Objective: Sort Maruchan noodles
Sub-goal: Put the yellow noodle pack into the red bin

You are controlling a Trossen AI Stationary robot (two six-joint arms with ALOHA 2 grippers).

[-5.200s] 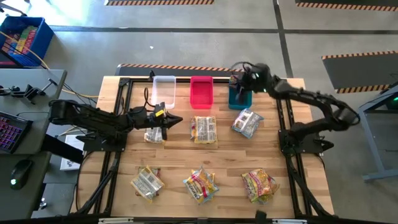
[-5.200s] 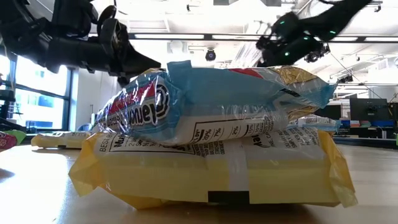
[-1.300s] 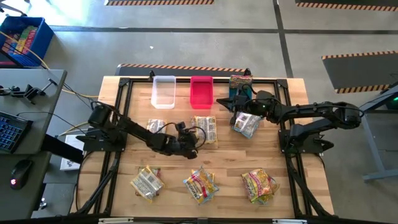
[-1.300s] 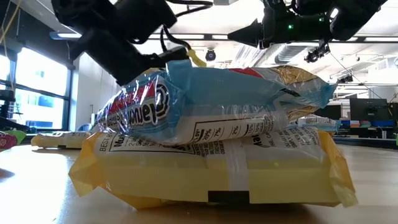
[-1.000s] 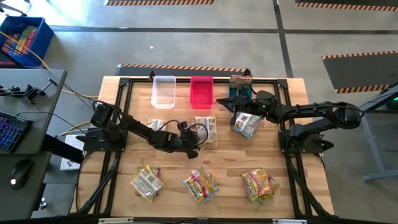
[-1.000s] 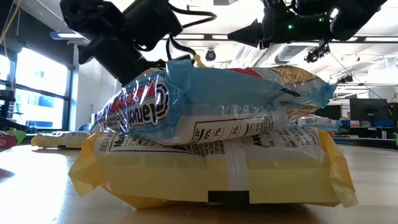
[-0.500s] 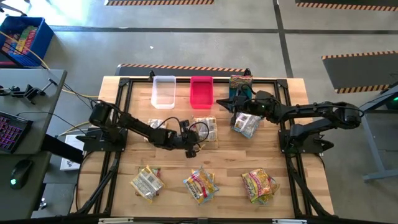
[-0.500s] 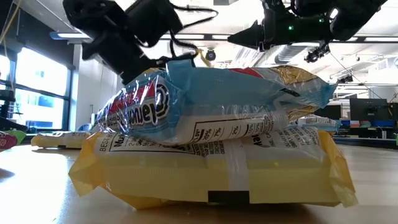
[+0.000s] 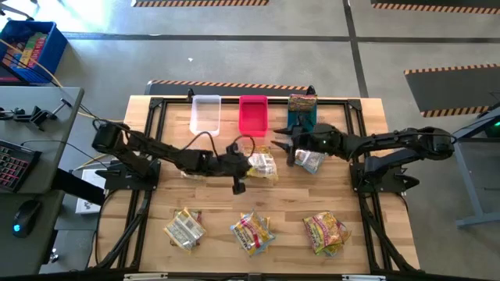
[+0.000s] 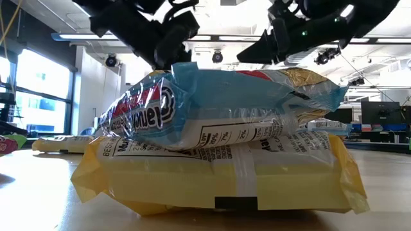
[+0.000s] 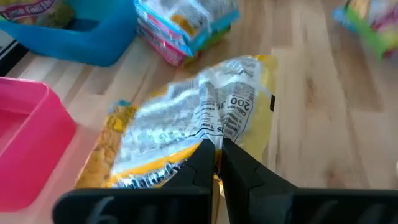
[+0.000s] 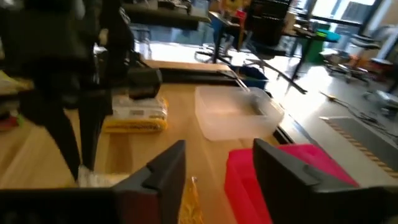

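Maruchan noodle packets lie in small heaps on the wooden table. My left gripper (image 9: pixel 244 168) is shut on a yellow and silvery packet (image 9: pixel 262 165) at mid-table, in front of the red bin (image 9: pixel 252 115). My right gripper (image 9: pixel 286 150) stands open just right of that packet, between it and a heap of pale packets (image 9: pixel 312 161), with nothing between its fingers (image 12: pixel 166 167). Another packet (image 9: pixel 301 101) rests on top of the teal bin (image 9: pixel 301 121). Three more heaps (image 9: pixel 185 228) (image 9: pixel 251 232) (image 9: pixel 326 232) lie along the near side. My left gripper pinches the yellow and silvery packet by a crinkled edge (image 11: pixel 214 142) between its two fingers. The fingers come at it from the table's left, slanting down. The packet is bunched up at the pinched edge; whether it is clear of the table, I cannot tell.
A clear bin (image 9: pixel 205 115) stands left of the red bin at the far edge. A yellow packet (image 12: pixel 134 118) lies in front of the clear bin, partly under my left arm. A blue packet on a yellow one (image 10: pixel 212 128) fills the low view. Black frame rails (image 9: pixel 355 156) run along both sides.
My left gripper has moved toward the table's right and near side onto the yellow and silvery packet, shut on its edge and pulled it up, so it now looks bunched. My right gripper has come away from the teal bin toward the table's near side and has opened.
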